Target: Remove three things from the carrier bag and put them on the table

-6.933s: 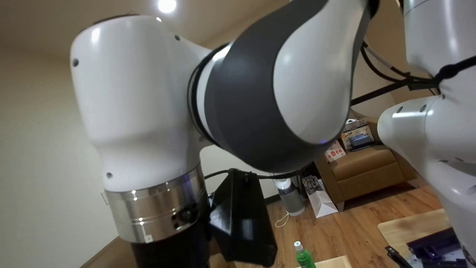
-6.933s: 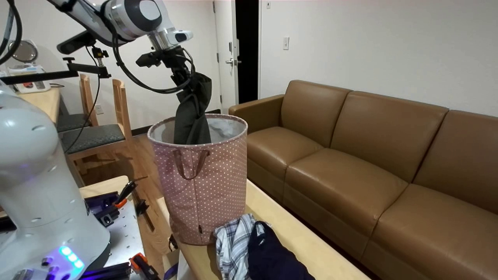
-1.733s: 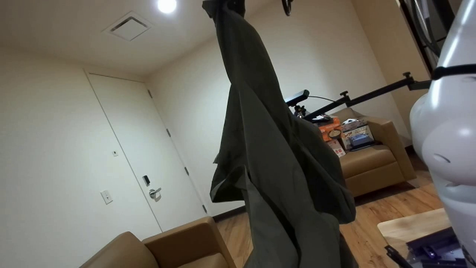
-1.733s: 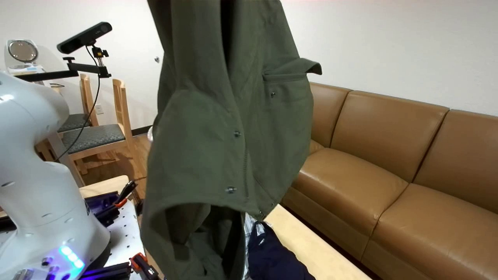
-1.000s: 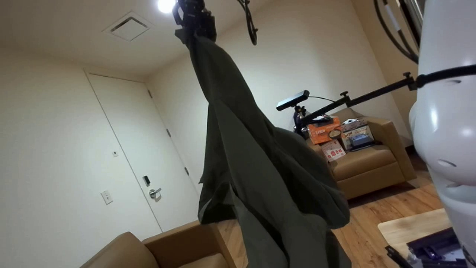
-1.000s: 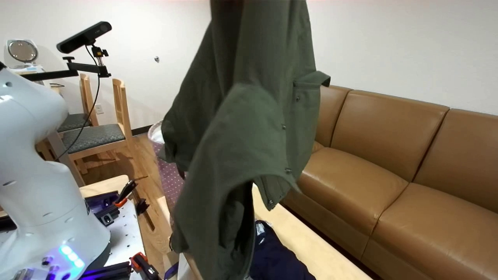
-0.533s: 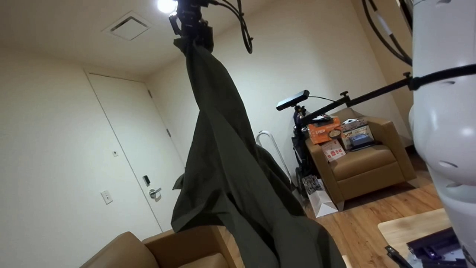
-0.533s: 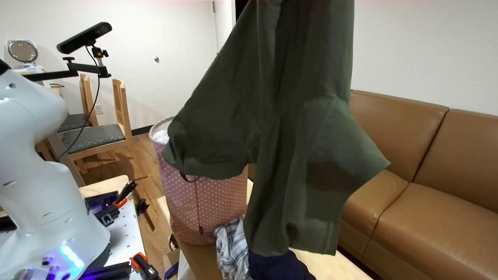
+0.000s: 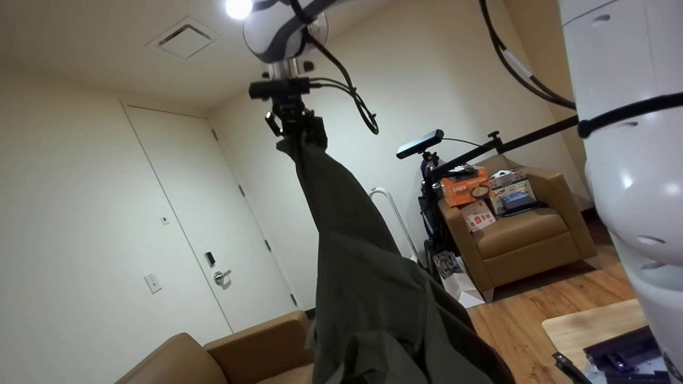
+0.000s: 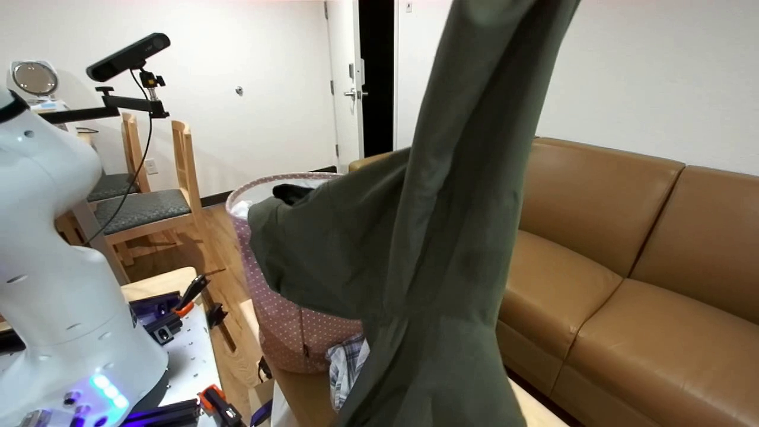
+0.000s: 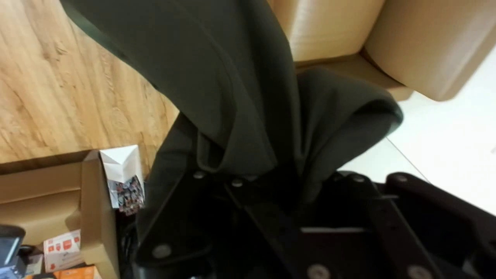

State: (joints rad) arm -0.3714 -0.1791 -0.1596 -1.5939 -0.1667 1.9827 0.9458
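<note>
From my gripper (image 9: 300,140) a long dark green garment (image 10: 439,267) hangs down, its top bunched between the jaws. In the wrist view the gripper (image 11: 296,184) is shut on this cloth, and the folds hide most of the pads. The carrier bag, a pink dotted basket-like bag (image 10: 278,320), stands behind the garment in an exterior view, partly covered by a sleeve. Next to the bag a plaid cloth (image 10: 347,365) lies on the wooden table (image 10: 536,410). Lower down, the garment hangs before the table; I cannot tell whether it touches. The bag's contents are mostly hidden.
A brown sofa (image 10: 593,279) runs along the table's far side. A camera on a black arm (image 10: 127,57) reaches in from the robot's side. Chairs (image 10: 142,204) stand behind. An armchair with boxes (image 9: 525,240) is farther back.
The green garment was partly inside the bag earlier and has since been pulled out. Over the last second my gripper has come down and the garment swung toward the sofa, covering a navy cloth.
</note>
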